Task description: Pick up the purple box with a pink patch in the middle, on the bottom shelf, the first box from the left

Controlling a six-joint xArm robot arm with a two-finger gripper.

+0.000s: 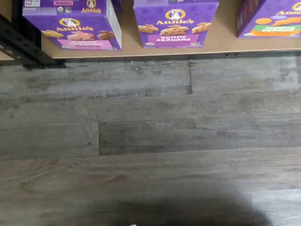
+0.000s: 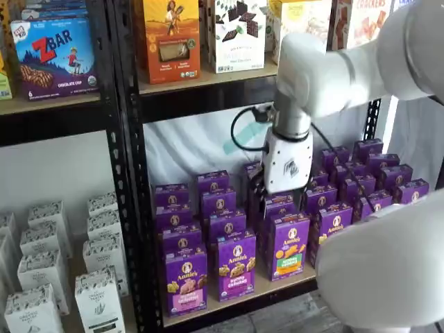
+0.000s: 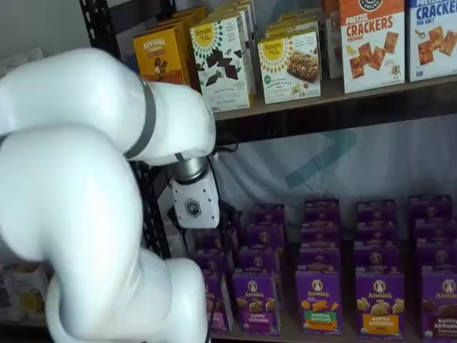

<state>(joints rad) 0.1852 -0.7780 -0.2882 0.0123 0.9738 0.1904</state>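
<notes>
The purple box (image 1: 75, 28) with the pink band stands at the front of the bottom shelf (image 1: 221, 46), beside the black frame post. It shows in a shelf view (image 2: 186, 281) at the front left of the rows; in a shelf view (image 3: 214, 300) the arm mostly hides it. A like carton with a purple band (image 1: 175, 23) and one with a green band (image 1: 273, 19) stand to its right. My gripper (image 2: 277, 189) hangs over the middle rows, above and right of the pink-band box. Its white body also shows in a shelf view (image 3: 194, 204). Its fingers are dark against the cartons, spread wide open.
Grey wood floor (image 1: 150, 141) lies in front of the shelf. A black perforated post (image 2: 132, 208) stands just left of the purple cartons, with white cartons (image 2: 41, 277) beyond it. An upper shelf (image 2: 208, 80) holds other boxes. A white arm link (image 2: 388, 270) fills the lower right.
</notes>
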